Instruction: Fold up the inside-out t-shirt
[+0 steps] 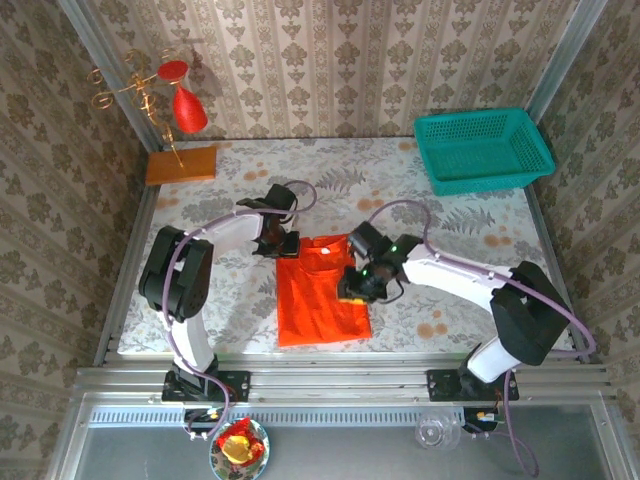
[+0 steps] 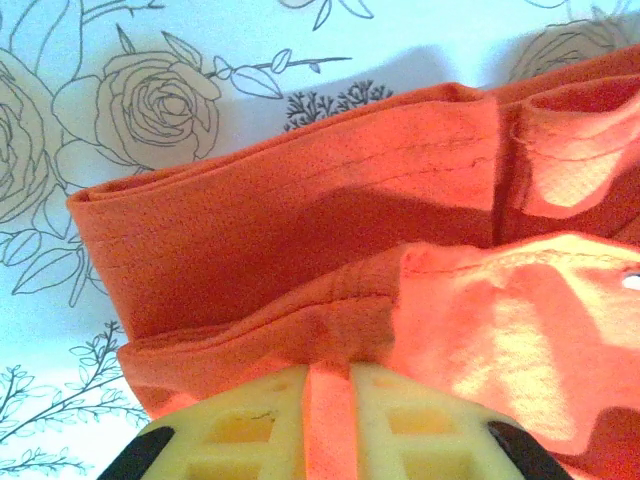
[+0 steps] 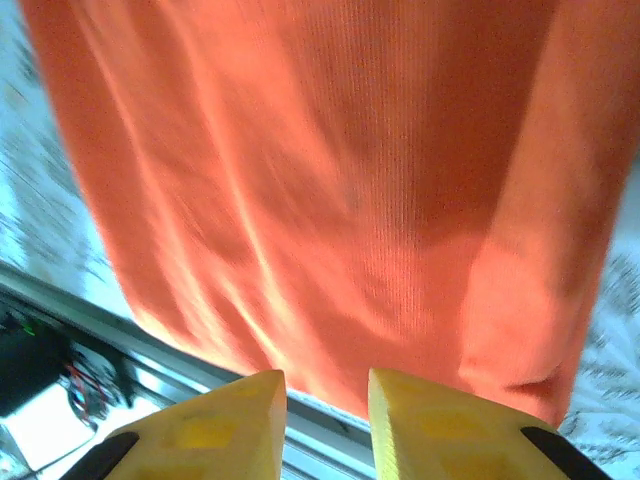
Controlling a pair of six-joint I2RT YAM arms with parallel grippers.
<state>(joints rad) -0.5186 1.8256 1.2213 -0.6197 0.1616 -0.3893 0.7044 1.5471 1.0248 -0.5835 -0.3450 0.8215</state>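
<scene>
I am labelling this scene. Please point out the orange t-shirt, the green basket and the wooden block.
orange t-shirt (image 1: 318,300), top external view, middle of the cloth.
green basket (image 1: 490,178), top external view, its near wall.
wooden block (image 1: 181,164), top external view, middle of its top face.

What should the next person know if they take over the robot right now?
Left tool: shut, pinching a fold of the t-shirt at its far left corner.
Right tool: fingers slightly apart with nothing between them, over the t-shirt's right edge.
T-shirt: lying on the table, near the front middle, as a tall narrow rectangle.
Done: the sides look folded in.
Left to do: probably fold it across into a smaller packet, then let go.
</scene>
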